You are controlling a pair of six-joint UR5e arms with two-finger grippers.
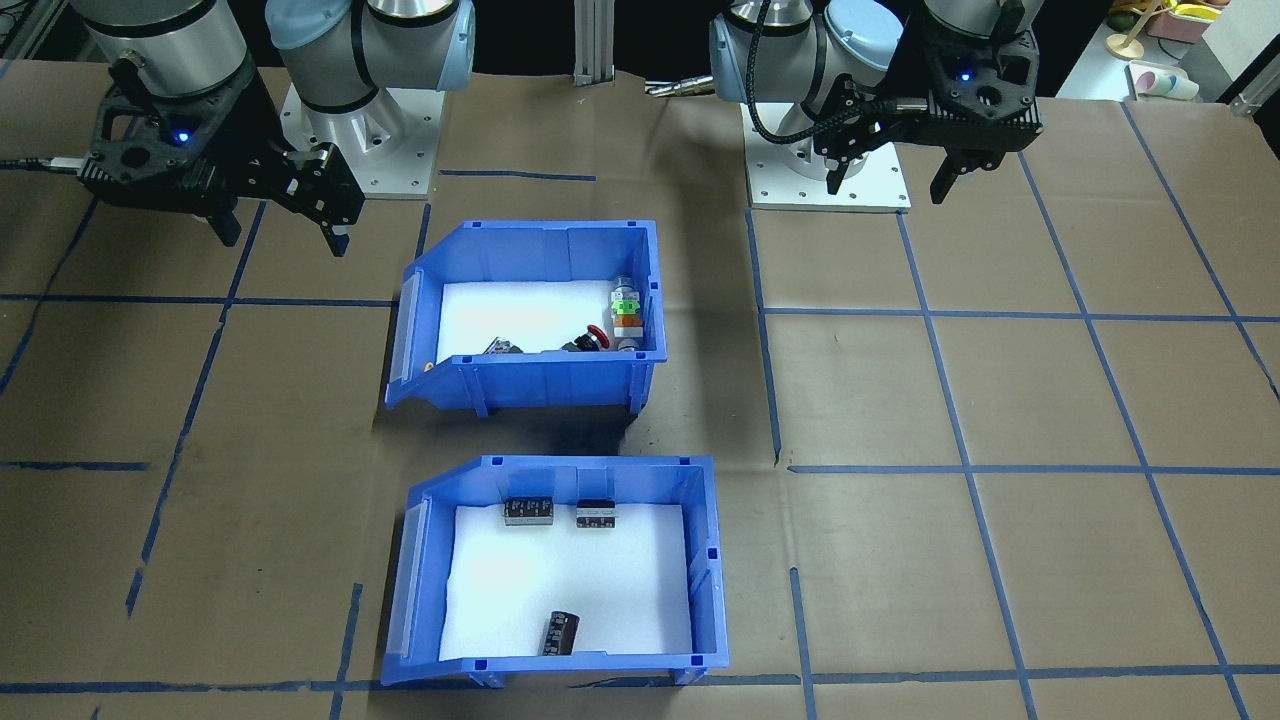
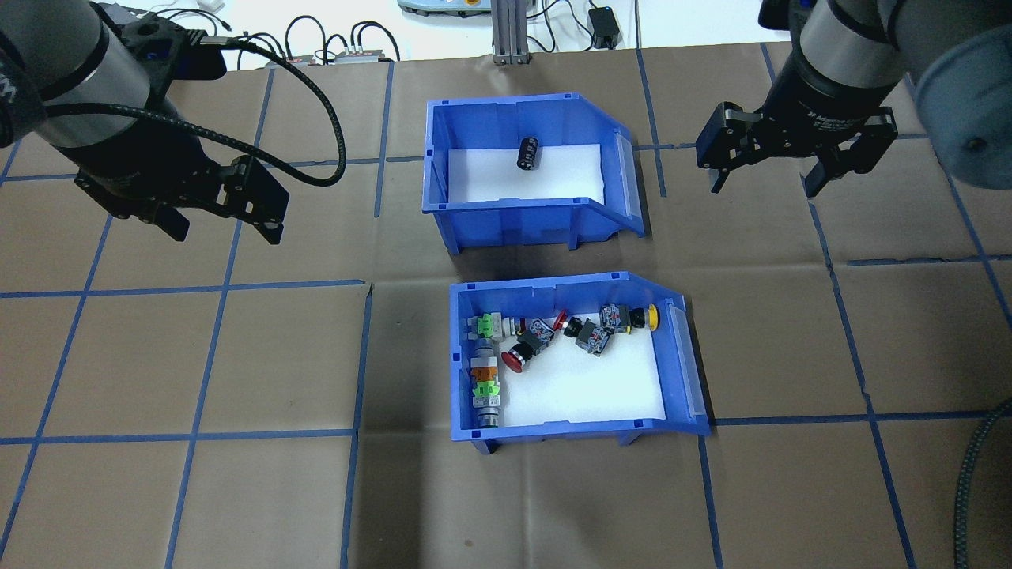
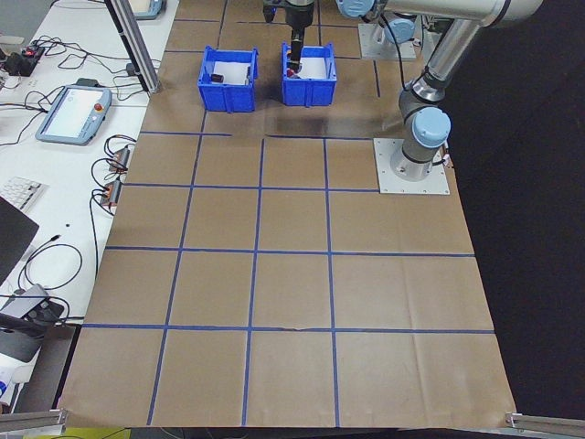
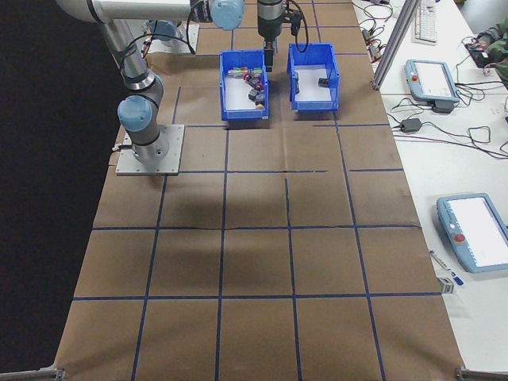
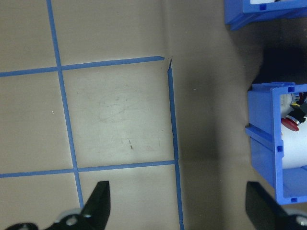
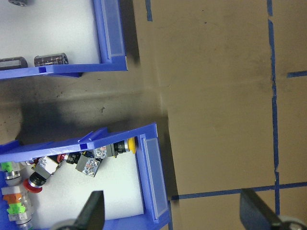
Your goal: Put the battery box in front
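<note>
In the overhead view, the left gripper (image 2: 223,223) hangs at 9 o'clock with its jaws open and empty, well apart from both bins. The battery box (image 2: 522,175) sits at 12 o'clock on the table (image 2: 237,356), just beyond the switch bin (image 2: 569,359) at the centre. The right gripper (image 2: 765,175) hovers at 2 o'clock, jaws also spread and empty. The likeliest slip is grabbing the identical switch bin. A one-wall grip could also tilt the box and roll its loose batteries (image 2: 528,152) out.
</note>
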